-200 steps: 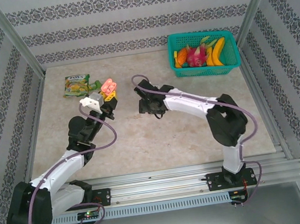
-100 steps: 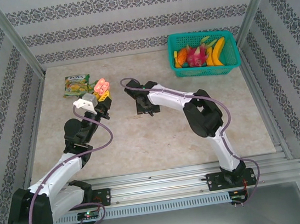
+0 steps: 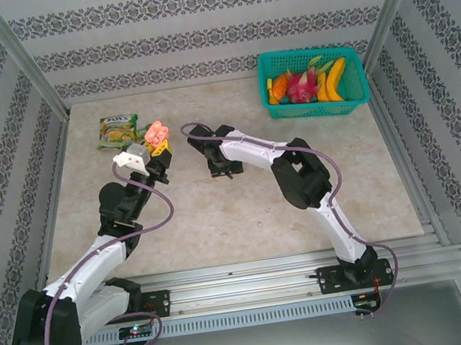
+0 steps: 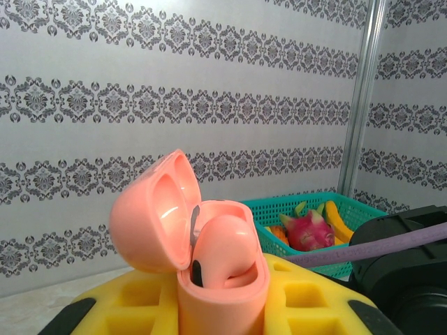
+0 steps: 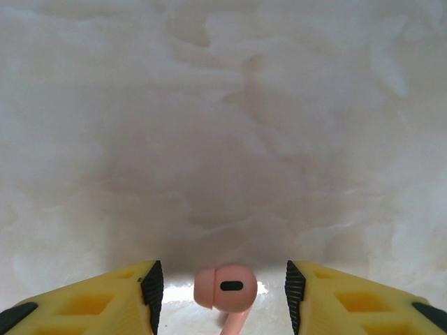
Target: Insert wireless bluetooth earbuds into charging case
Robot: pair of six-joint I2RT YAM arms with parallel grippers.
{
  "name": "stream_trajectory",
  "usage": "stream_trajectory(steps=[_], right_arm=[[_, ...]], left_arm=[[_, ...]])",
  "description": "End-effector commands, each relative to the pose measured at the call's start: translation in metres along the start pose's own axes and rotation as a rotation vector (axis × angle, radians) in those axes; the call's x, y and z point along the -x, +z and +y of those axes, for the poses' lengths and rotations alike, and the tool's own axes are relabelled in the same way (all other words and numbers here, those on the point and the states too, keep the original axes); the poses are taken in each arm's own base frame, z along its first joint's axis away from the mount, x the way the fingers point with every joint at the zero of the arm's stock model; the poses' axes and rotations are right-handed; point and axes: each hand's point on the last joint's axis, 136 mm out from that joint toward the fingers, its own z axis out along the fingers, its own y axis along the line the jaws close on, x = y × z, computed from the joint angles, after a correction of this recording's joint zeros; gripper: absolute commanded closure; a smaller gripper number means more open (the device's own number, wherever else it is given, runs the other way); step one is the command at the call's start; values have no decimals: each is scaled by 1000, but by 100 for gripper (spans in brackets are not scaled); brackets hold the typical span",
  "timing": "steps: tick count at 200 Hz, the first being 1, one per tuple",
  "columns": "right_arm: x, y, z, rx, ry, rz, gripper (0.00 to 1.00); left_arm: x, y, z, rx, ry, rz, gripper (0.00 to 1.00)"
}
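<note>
The right gripper (image 5: 218, 280) pointed down at the table (image 5: 223, 125) with its jaws partly apart. Its yellow, black-tipped fingers (image 5: 105, 296) stood on either side of one pale pink earbud (image 5: 227, 286). The earbud lay on the pale marbled surface between the tips, with a clear gap on each side, so neither finger touched it and nothing was gripped. Its rounded head with a dark oval opening faced the wrist camera, and its stem ran off toward the bottom edge.

From above, the right gripper (image 3: 220, 167) sat near the middle of the table, a little toward the left arm. The left gripper (image 3: 157, 141) was raised and clamped around the body of a pink charging case (image 4: 209, 265). The case stood upright between its yellow fingers (image 4: 314, 296), with the hinged lid (image 4: 150, 223) swung open to the left. An earbud already sat inside.

A green snack packet (image 3: 119, 129) lay just left of the held case. A teal basket (image 3: 317, 108) of toy fruit stood well apart in the far right corner.
</note>
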Motion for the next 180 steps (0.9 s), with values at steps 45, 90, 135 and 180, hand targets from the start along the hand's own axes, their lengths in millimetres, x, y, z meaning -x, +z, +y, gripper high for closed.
stream_trajectory(steps=[45, 90, 135, 180], right_arm=[[3, 9, -9, -49, 19, 4, 51], [2, 11, -8, -40, 38, 14, 53], [-1, 10, -8, -32, 51, 16, 56], [-5, 11, -10, -27, 65, 19, 59]], left_arm=[[2, 1, 3, -3, -10, -9, 100], [2, 2, 3, -5, -12, -7, 100], [1, 2, 2, -10, -13, -5, 100], [1, 3, 1, -16, -16, -3, 100]])
